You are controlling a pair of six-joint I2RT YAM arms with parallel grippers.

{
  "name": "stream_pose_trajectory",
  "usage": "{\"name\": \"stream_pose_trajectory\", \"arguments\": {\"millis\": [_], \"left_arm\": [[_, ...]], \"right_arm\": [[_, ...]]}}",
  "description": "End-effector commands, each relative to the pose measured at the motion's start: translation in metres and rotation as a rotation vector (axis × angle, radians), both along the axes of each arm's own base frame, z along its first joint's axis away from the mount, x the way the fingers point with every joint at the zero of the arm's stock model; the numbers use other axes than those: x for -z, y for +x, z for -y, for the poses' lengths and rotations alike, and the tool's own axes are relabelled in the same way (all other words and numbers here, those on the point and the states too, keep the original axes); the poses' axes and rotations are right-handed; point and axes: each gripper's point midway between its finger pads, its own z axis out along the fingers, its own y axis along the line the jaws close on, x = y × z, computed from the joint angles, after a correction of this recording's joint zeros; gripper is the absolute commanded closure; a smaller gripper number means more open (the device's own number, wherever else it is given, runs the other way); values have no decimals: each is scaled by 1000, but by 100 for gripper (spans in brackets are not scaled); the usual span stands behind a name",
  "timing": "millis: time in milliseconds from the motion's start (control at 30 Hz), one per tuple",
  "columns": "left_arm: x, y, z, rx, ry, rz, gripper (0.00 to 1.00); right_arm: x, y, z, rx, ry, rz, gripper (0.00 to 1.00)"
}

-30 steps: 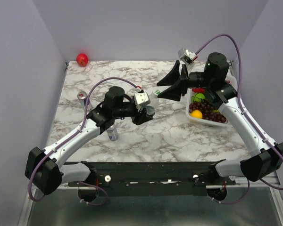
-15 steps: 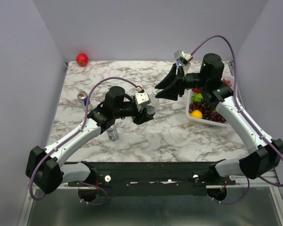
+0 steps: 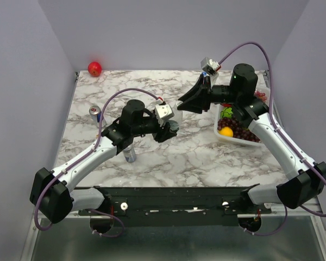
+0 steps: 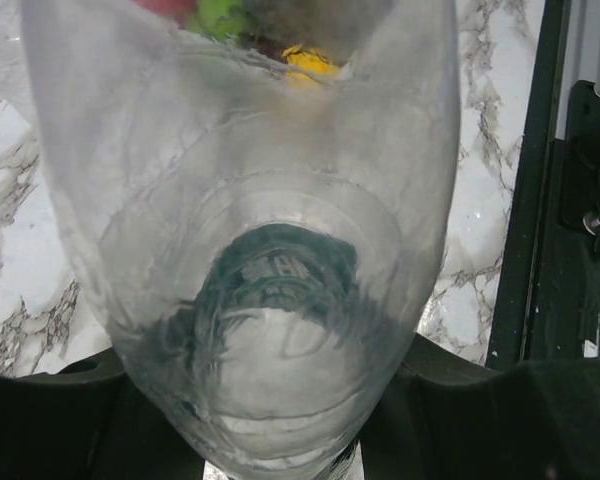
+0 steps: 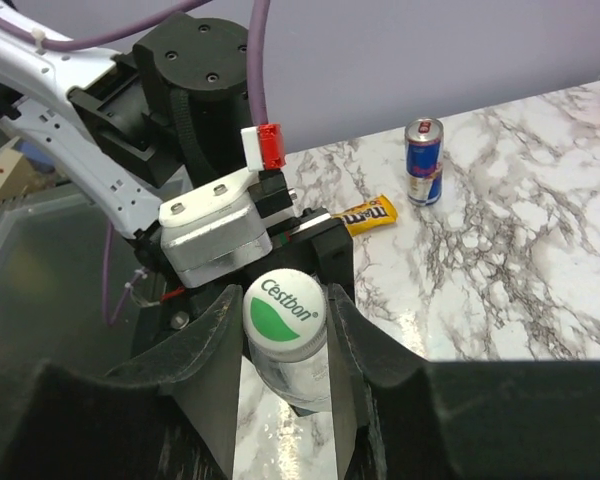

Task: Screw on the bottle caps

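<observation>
Nearest the bases, a second small clear plastic bottle stands upright on the glossy marble-patterned tabletop, and it's half hidden under the white left arm. At mid-table the left gripper is clamped on the plain clear ringed plastic bottle, which is held roughly upright in the air. At its mouth, the right gripper has its black fingers pinched tight on the round white cap with the green mark. Off to the right sits a pale plastic tray of grapes and fruit. Further back there's a yellow candy bar, a blue-silver can, and a red ball at the far edge.
</observation>
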Motion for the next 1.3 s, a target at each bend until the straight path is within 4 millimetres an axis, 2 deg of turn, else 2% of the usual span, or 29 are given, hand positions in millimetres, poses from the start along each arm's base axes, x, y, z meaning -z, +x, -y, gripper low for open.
{"name": "stream_pose_trajectory", "arguments": {"millis": [0,133,200,233,300,333,400,433,500,533,567,600,633,733,767,833,867,933,1000,1267], "left_arm": [[-19,32,-6,-175,-31,57,100],[-15,44,-16,-268,-11,66,100],[-15,40,-15,-247,-14,62,100],[-13,37,-14,-228,-11,57,83],[-10,28,-12,-186,-10,52,61],[-8,27,-12,-180,-5,48,40],[-5,24,-15,-174,9,53,23],[0,22,-18,-172,30,49,2],[6,21,-26,-176,72,61,1],[16,18,-32,-175,119,64,1],[17,18,-37,-183,136,77,1],[27,16,-43,-190,164,71,1],[35,17,-51,-210,206,77,1],[51,13,-67,-252,262,67,1],[51,12,-69,-255,262,68,1],[58,8,-72,-255,267,52,1],[57,5,-71,-245,258,45,1],[59,3,-71,-238,257,32,1],[59,3,-71,-234,254,34,1],[60,9,-70,-226,262,28,1]], "right_arm": [[7,11,-2,101,-20,9,76],[8,15,-1,127,-26,4,76],[9,17,-1,131,-30,7,76],[10,18,-1,132,-33,5,76],[11,20,-1,137,-42,15,77],[10,21,0,143,-44,22,77],[8,24,1,152,-56,46,77],[6,27,2,160,-63,61,77],[13,38,7,185,-108,79,77],[3,44,9,199,-105,99,77],[6,48,13,210,-123,82,78],[13,63,17,234,-149,81,78],[2,68,19,248,-151,110,78],[20,95,27,290,-221,108,79],[14,103,29,303,-223,129,79],[36,123,35,324,-281,101,80],[35,131,38,340,-288,107,80],[52,149,49,371,-320,68,80],[59,161,58,390,-338,76,80],[102,184,85,414,-405,74,80]]}}
